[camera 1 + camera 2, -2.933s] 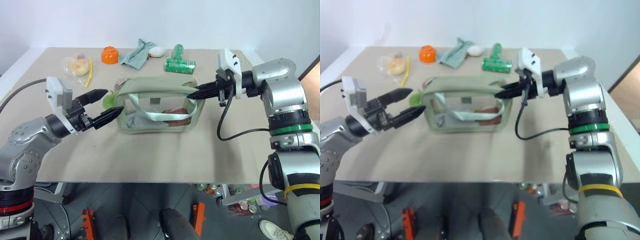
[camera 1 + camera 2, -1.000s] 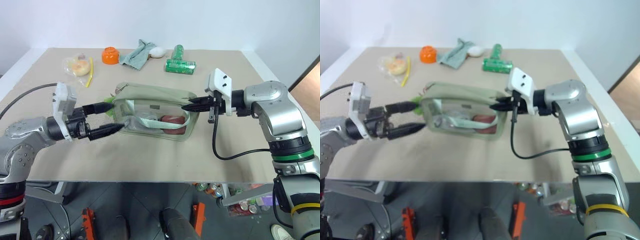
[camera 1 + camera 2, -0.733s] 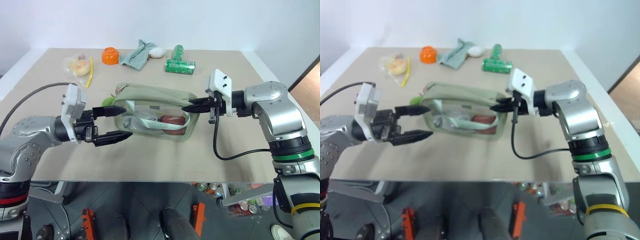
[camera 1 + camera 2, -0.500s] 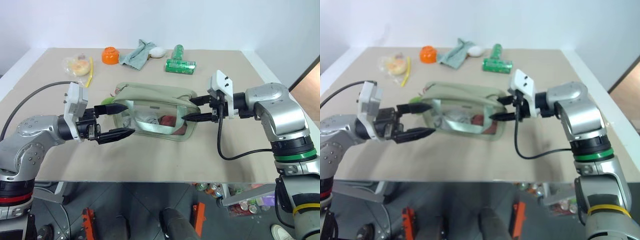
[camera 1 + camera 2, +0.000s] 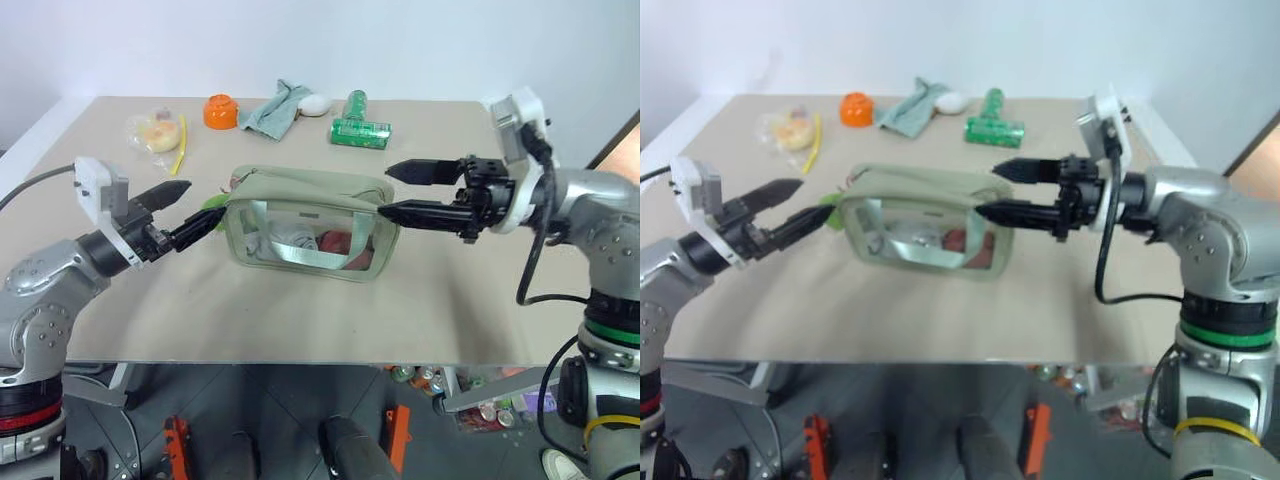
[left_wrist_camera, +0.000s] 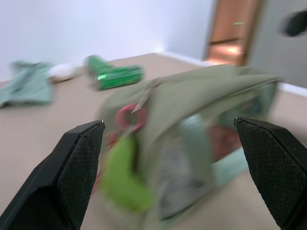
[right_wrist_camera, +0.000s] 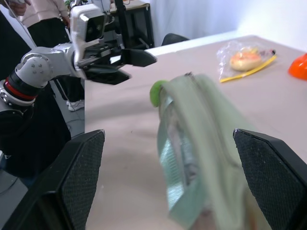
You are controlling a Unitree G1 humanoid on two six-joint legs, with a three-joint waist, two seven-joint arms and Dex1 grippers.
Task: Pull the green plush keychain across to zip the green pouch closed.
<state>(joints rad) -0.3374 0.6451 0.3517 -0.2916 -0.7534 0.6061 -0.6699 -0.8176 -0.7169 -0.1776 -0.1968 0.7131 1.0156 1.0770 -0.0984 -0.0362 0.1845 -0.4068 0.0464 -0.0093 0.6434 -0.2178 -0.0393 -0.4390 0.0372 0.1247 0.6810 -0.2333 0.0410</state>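
No legible text or labels

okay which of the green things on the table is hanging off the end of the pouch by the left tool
The green plush keychain, the small bright lime charm at the pouch's end near the left tool. The green can lies far back.

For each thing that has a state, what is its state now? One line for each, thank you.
green pouch: upright on the table, held by neither gripper
green plush keychain: hanging at the pouch's left end
left gripper: open, beside the keychain
right gripper: open, at the pouch's right end
green can: lying on its side
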